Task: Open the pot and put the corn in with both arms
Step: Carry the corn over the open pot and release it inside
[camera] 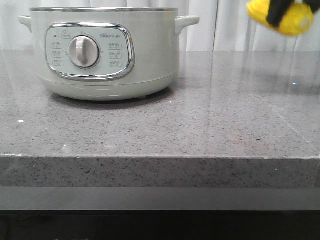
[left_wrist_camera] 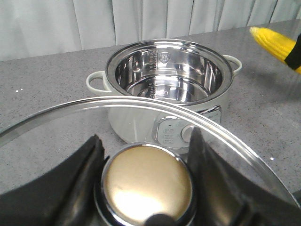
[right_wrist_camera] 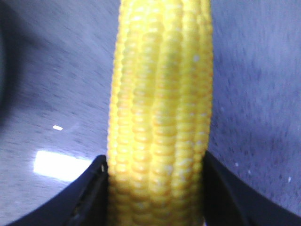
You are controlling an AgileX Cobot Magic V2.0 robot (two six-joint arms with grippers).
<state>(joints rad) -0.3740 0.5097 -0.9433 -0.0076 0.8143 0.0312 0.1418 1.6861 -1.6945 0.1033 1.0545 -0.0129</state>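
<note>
The pale grey-green pot (camera: 102,50) stands uncovered at the back left of the counter. In the left wrist view its bare steel inside (left_wrist_camera: 169,77) shows nothing in it. My left gripper (left_wrist_camera: 146,139) is shut on the brass-coloured knob (left_wrist_camera: 146,183) of the glass lid (left_wrist_camera: 141,104) and holds the lid lifted off, in front of the pot. My right gripper (right_wrist_camera: 155,188) is shut on the yellow corn (right_wrist_camera: 160,103), one finger on each side. In the front view the corn (camera: 287,20) hangs high at the far right, well to the right of the pot. It also shows in the left wrist view (left_wrist_camera: 275,41).
The grey speckled counter (camera: 200,125) runs to a front edge (camera: 160,157). A pale curtain (camera: 225,25) hangs behind it. The pot's control panel and silver dial (camera: 84,51) face forward. Its side handles (camera: 186,22) stick out left and right.
</note>
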